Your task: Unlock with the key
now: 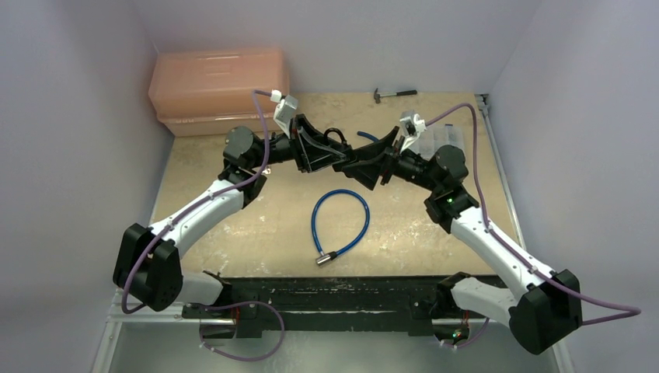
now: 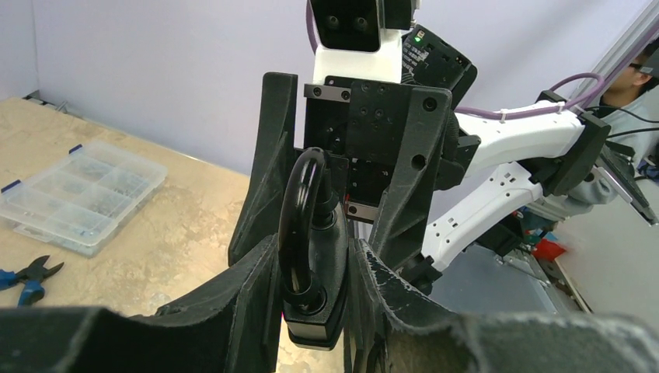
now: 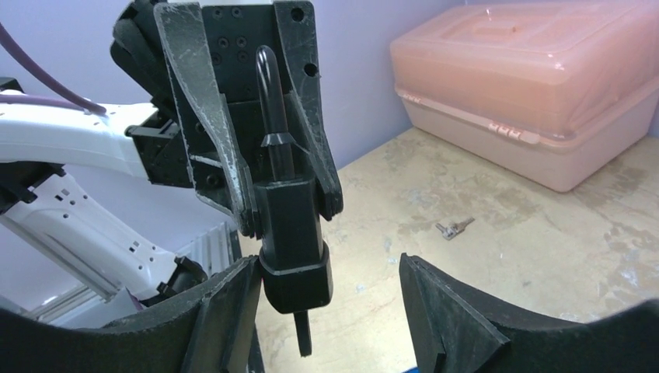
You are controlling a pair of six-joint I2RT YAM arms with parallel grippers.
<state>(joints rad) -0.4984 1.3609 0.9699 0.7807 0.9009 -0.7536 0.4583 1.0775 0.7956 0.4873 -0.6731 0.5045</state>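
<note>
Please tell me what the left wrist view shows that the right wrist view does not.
Only the left wrist view: a clear compartment box and blue-handled pliers on the table, and a person at the right edge. Only the right wrist view: a pink lidded box, a small metal piece lying on the table, and a thin dark piece sticking out under the padlock, possibly the key. Both: the padlock clamped between the left fingers, with the right fingers apart.
</note>
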